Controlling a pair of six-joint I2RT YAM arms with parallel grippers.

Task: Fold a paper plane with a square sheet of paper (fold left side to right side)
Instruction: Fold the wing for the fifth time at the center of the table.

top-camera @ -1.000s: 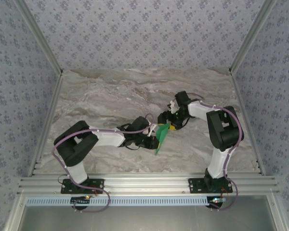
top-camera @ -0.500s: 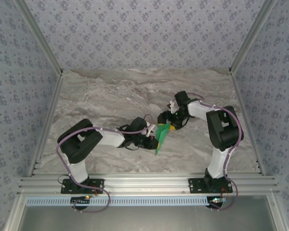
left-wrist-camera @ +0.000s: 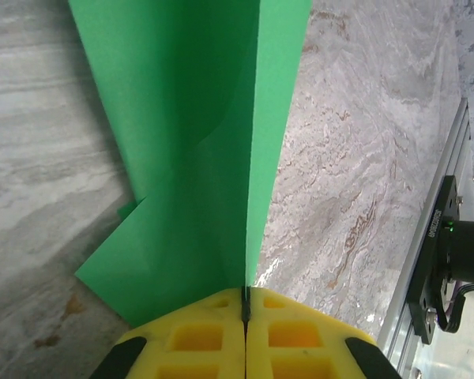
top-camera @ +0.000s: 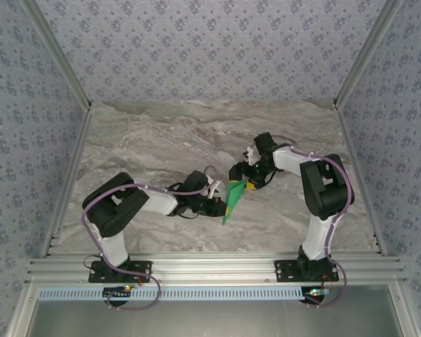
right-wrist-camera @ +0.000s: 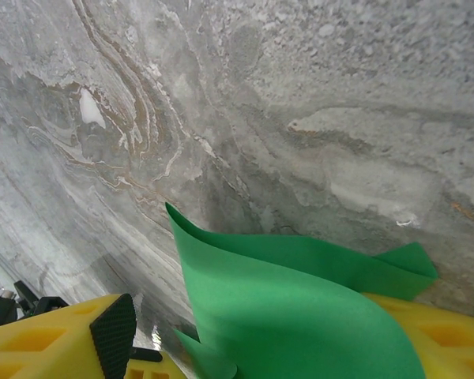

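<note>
Since a second ago the left arm (top-camera: 119,207) has sunk lower and drawn slightly toward the left of the overhead frame, and the green paper (top-camera: 231,201) has shifted a little left with it. The right arm (top-camera: 326,186) looks unchanged.

Folded narrow, the paper sits just below the middle of the overhead frame. Its long axis runs from upper right to lower left, with the wider end at the upper right and the narrowing tip pointing toward the bottom edge. In the left wrist view it rises from bottom centre to the top edge, its crease running straight up the frame and a broad flap spreading to the left.

The left gripper (left-wrist-camera: 245,304) is closed on the paper's lower end, its yellow fingers (left-wrist-camera: 197,339) pressed flat together with the creased edge pinched between them. The right gripper (top-camera: 244,180) is at the paper's upper end with its jaws standing wide; in the right wrist view the paper curls between them and lies over the finger at lower right without being clamped.

Beneath is a grey marbled tabletop (top-camera: 161,140), and an aluminium rail (top-camera: 210,267) crosses the lower part of the overhead frame
</note>
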